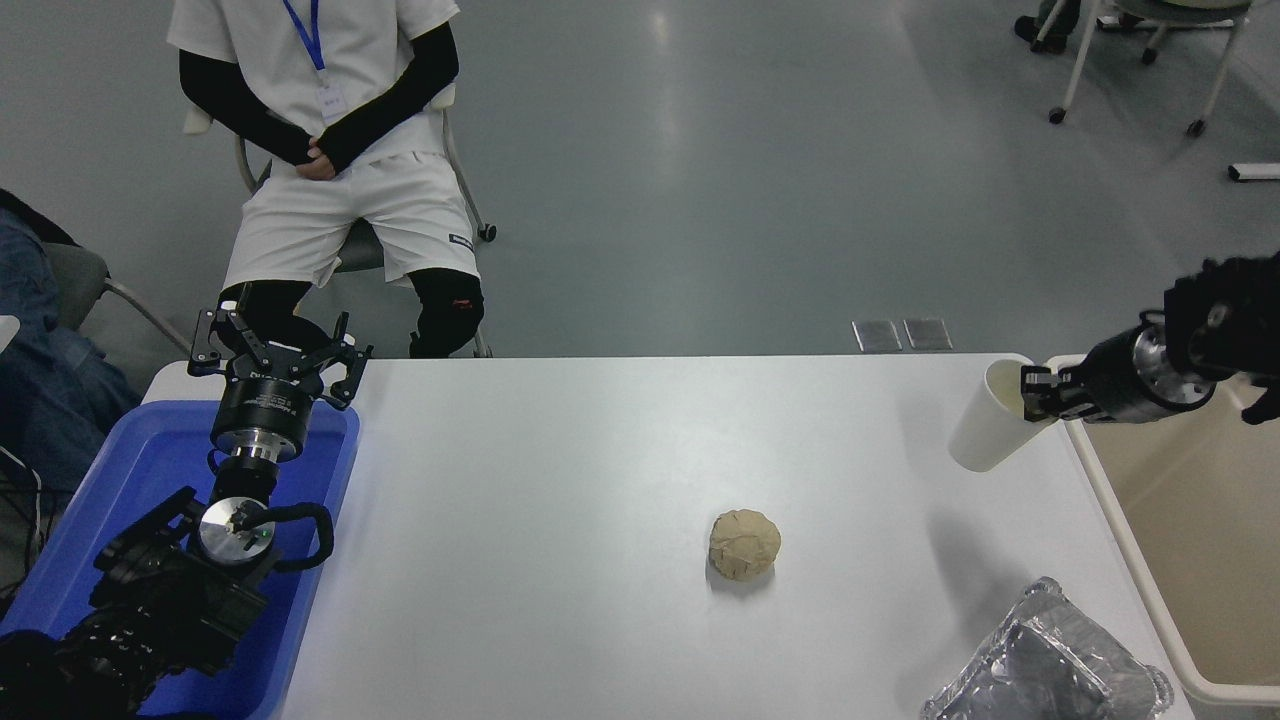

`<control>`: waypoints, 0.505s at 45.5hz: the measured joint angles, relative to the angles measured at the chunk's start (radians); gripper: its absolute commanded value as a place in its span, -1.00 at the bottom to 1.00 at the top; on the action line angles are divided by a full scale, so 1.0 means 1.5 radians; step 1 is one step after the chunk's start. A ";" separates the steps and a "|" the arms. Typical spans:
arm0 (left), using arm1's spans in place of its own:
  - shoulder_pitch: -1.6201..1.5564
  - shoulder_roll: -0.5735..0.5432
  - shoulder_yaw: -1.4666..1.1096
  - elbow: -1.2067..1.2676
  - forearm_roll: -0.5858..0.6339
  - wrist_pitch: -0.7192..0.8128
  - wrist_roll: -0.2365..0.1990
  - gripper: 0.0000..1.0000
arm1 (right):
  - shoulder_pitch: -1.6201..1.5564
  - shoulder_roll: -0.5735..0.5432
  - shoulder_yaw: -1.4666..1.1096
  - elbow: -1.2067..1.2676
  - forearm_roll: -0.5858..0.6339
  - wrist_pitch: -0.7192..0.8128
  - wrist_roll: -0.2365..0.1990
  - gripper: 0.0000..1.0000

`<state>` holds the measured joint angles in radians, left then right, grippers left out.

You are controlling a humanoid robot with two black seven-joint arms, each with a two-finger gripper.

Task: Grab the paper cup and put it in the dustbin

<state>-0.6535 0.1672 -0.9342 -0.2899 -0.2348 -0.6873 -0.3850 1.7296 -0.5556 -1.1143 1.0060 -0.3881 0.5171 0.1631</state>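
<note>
Now the paper cup (985, 428) is pinched by its rim in the right claw (1032, 393), tilted, above the table (600, 480), with the dustbin (1130, 560) just beside the claw.

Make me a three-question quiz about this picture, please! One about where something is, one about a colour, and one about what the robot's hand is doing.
1. Where is the tan paper ball?
A. On the white table
B. Inside the dustbin
C. In the blue tray

2. What colour is the tray under the parked left gripper?
A. Red
B. Blue
C. Green

3. What is the right gripper doing?
A. Resting open on the table
B. Squeezing the foil
C. Holding the paper cup up by its rim

Answers:
1. A, the ball sits alone on the table, about mid-way along it.
2. B, the tray at the table's left end is bright blue.
3. C, the fingers pinch the cup's rim; the tilted cup hangs above its shadow, right beside the beige dustbin.
</note>
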 measured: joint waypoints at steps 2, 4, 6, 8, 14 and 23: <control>0.000 0.000 0.000 0.000 0.000 0.000 0.000 0.98 | 0.025 -0.002 -0.011 0.010 -0.008 0.020 0.000 -1.00; 0.000 0.000 0.000 0.000 0.000 0.000 0.000 0.98 | 0.045 -0.003 -0.018 0.017 -0.015 0.032 -0.001 -1.00; 0.000 0.000 0.000 0.000 0.000 0.000 0.000 0.98 | 0.070 -0.004 -0.027 0.027 -0.024 0.047 -0.001 -1.00; 0.000 0.000 0.000 0.000 0.000 0.000 0.000 0.98 | 0.091 -0.005 -0.034 0.037 -0.033 0.059 -0.002 -1.00; 0.000 0.000 0.000 0.000 0.000 0.000 0.000 0.98 | 0.165 -0.007 -0.053 0.063 -0.059 0.099 -0.003 -1.00; 0.000 0.000 0.000 0.000 0.000 0.001 0.001 0.98 | 0.270 -0.008 -0.068 0.083 -0.080 0.149 -0.003 -1.00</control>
<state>-0.6535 0.1672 -0.9342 -0.2899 -0.2348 -0.6862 -0.3833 2.1343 -0.5679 -1.2169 1.1302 -0.5081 0.7400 0.1587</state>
